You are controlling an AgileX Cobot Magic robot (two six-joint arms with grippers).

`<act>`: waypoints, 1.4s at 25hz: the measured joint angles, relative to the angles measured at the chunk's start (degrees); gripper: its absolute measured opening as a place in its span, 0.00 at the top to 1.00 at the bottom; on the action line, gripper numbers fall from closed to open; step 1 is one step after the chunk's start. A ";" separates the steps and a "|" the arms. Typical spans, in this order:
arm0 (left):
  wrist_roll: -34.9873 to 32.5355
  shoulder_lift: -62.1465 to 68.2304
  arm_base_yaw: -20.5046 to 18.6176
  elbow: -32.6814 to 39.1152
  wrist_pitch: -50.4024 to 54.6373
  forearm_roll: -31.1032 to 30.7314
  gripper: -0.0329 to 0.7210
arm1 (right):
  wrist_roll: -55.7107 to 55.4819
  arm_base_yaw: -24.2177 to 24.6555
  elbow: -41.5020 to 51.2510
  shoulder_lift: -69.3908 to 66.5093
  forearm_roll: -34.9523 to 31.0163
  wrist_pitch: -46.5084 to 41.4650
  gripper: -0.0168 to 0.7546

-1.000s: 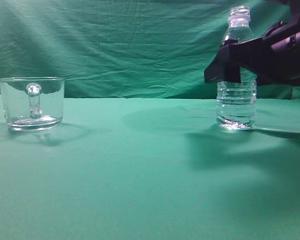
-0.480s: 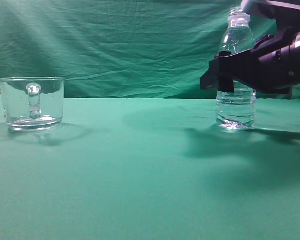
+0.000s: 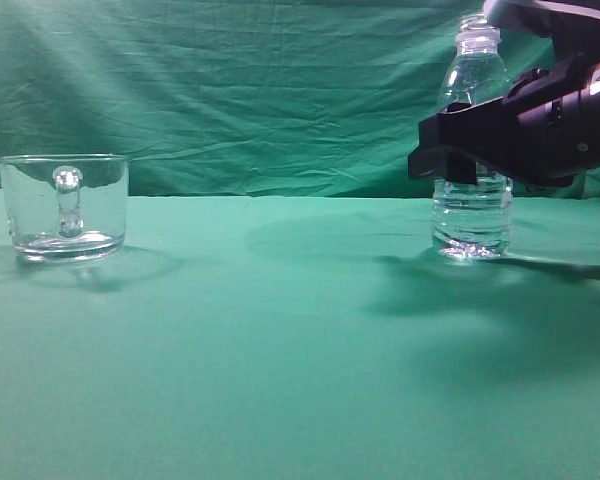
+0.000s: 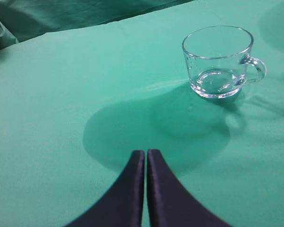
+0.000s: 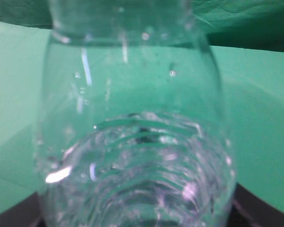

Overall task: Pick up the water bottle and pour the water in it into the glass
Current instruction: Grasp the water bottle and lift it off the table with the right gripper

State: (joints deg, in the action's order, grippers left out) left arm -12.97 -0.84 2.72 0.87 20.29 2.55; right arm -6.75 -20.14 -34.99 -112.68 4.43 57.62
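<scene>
Water bottle [image 3: 471, 215] upright on green surface [image 3: 280, 350] at right, uncapped, water [image 5: 132, 179] filling its ribbed lower body. Right gripper [image 3: 450, 150] level with bottle's middle, bottle filling right wrist view; jaws mostly open, closing. Glass [image 3: 64, 206] well apart at far left, empty, upright. Left gripper [image 4: 146, 161] above bare cloth near glass, jaws pressed together, holding nothing.

The glass [image 3: 64, 207] stands at the left on the table [image 3: 280, 350], the bottle [image 3: 472, 140] upright well apart at the right, with the right gripper [image 3: 442, 160] around its middle.
</scene>
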 joint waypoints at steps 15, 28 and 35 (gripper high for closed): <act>0.00 0.00 0.00 0.00 0.00 0.00 0.96 | 0.00 0.00 0.00 0.00 0.00 0.03 0.42; 0.00 0.00 0.00 0.00 0.00 0.00 0.96 | 0.00 0.00 0.00 -0.10 0.00 0.03 0.49; 0.00 0.00 0.00 0.00 0.00 0.00 0.96 | 0.00 0.00 0.00 -0.22 0.00 0.12 0.57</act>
State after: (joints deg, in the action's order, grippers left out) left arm -12.97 -0.84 2.72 0.87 20.29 2.55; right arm -6.75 -20.14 -34.99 -112.90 4.43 57.74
